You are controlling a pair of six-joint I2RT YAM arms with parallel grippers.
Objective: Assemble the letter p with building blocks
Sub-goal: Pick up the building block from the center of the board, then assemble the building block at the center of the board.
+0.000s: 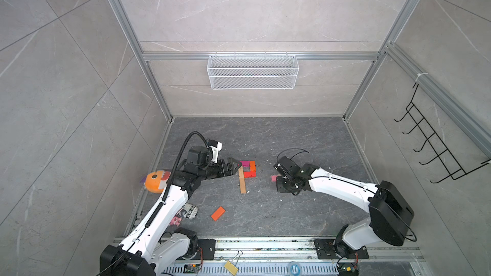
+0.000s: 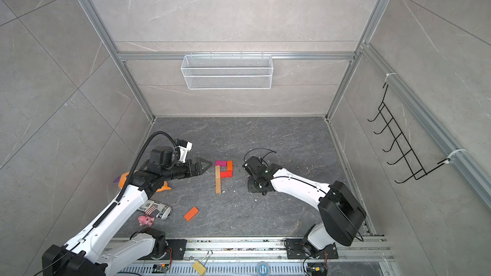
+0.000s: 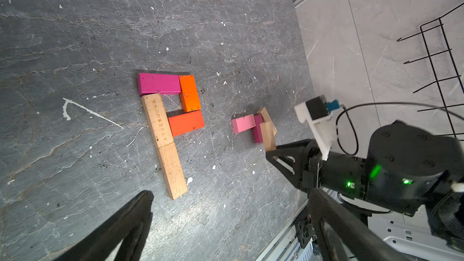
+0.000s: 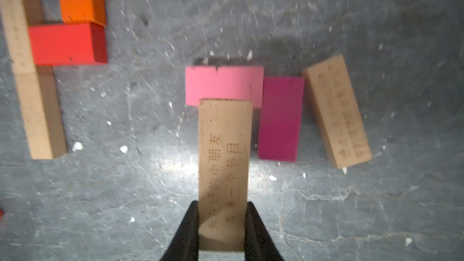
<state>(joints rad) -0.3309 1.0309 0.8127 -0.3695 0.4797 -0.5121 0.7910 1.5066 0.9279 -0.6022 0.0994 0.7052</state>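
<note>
A finished letter p [image 1: 245,173] lies flat mid-floor: a tan wooden stem with a loop of magenta, orange and red blocks [image 3: 185,101]. My left gripper [image 1: 235,167] hovers just left of its top, open and holding nothing. My right gripper [image 4: 222,212] is shut on a tan wooden block [image 4: 223,171], gripped by its long sides. The block's far end overlaps a light pink block [image 4: 223,85]. Beside that lie a magenta block [image 4: 280,119] and another tan block [image 4: 336,111]. A loose orange block [image 1: 218,213] lies nearer the front.
An orange plush fish [image 1: 155,181], a newspaper-print roll [image 1: 188,211] and a small pink toy [image 1: 176,220] lie by the left arm. A white wire basket [image 1: 252,71] hangs on the back wall. A black hook rack [image 1: 438,142] hangs on the right wall.
</note>
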